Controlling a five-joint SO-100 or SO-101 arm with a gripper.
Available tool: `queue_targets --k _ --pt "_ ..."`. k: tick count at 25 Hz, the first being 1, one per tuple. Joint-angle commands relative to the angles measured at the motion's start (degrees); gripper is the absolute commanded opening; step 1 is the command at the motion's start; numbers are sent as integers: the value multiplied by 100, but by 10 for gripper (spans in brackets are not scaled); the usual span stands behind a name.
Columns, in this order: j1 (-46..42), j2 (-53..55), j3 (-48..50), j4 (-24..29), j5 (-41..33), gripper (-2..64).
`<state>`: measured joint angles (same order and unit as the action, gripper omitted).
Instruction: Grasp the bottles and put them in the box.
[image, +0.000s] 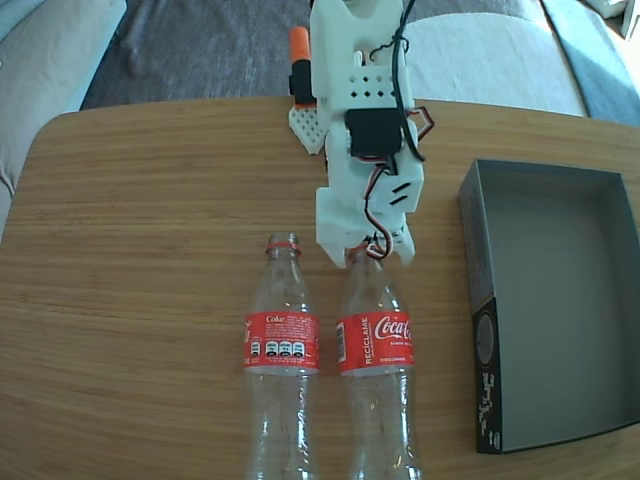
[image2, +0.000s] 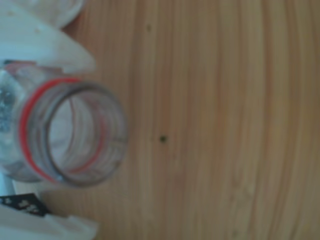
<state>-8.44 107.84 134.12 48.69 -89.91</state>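
Only the wrist view shows the open bottle mouth (image2: 75, 135) between the gripper (image2: 60, 142) fingers, which are open around the neck, though it is blurred. The fixed view shows both bottles (image: 283, 370) lying side by side on the table (image: 130, 250), labels reading "Coke" and "Coca-Cola", left of the box (image: 560, 300).

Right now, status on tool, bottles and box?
Tool astride the right-hand bottle neck, open. Left bottle flat on table, untouched. Box empty, to the right in the fixed view. Nothing between.
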Motion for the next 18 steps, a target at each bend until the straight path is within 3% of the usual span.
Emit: queue_targets --k 1,11,18 --pt "97 26 26 -193 -26 368" --pt "176 26 62 -220 9 353" --pt "167 35 35 -220 26 98"
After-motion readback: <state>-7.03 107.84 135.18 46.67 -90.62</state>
